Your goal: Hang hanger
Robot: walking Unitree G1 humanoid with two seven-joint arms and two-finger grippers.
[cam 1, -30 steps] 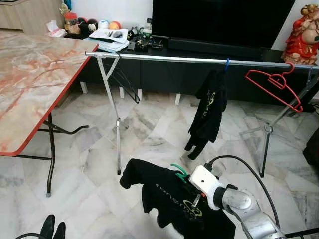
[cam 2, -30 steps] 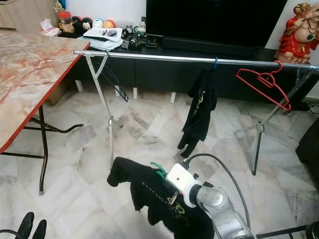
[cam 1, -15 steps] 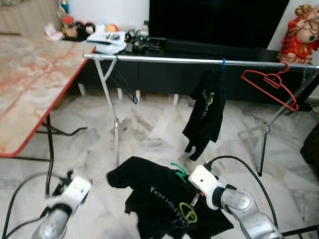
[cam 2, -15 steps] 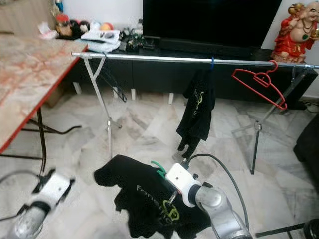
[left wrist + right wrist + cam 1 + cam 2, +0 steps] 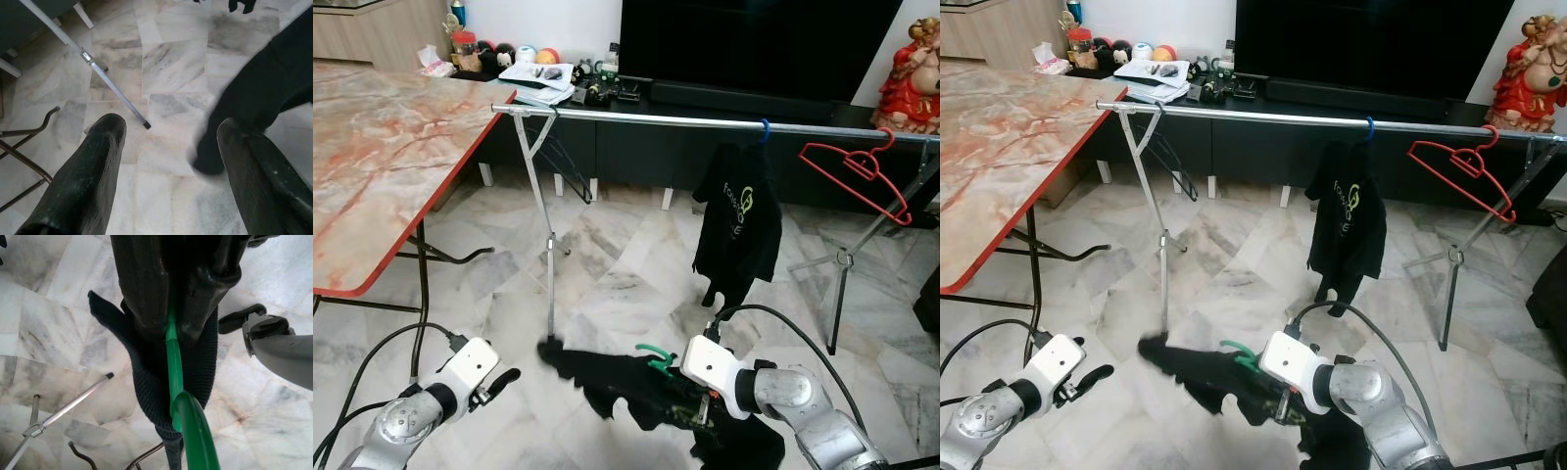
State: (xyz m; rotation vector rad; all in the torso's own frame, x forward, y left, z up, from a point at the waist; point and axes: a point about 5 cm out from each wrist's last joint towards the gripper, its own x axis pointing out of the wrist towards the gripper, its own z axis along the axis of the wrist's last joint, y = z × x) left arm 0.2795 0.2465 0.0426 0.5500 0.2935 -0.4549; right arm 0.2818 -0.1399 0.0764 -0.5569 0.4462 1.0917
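Bright even indoor light, soft shadows on the pale floor, black shirt (image 5: 607, 372) edge motion-blurred, wrist views blurred close up

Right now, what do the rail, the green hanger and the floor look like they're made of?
Rail: likely metal, a thin silvery tube with a bright sheen. Green hanger, clamped in the right gripper: probably plastic, smooth, glossy, evenly coloured. Floor: polished marble-look tiles, grey veins, visible joints; real stone or ceramic, I can't tell.

Both eye views look forward and down from head height, sharing the clothes rail (image 5: 705, 119) at 12 o'clock. Each wrist view looks along its own fingers, well above the marble floor (image 5: 171, 63), which all views share.
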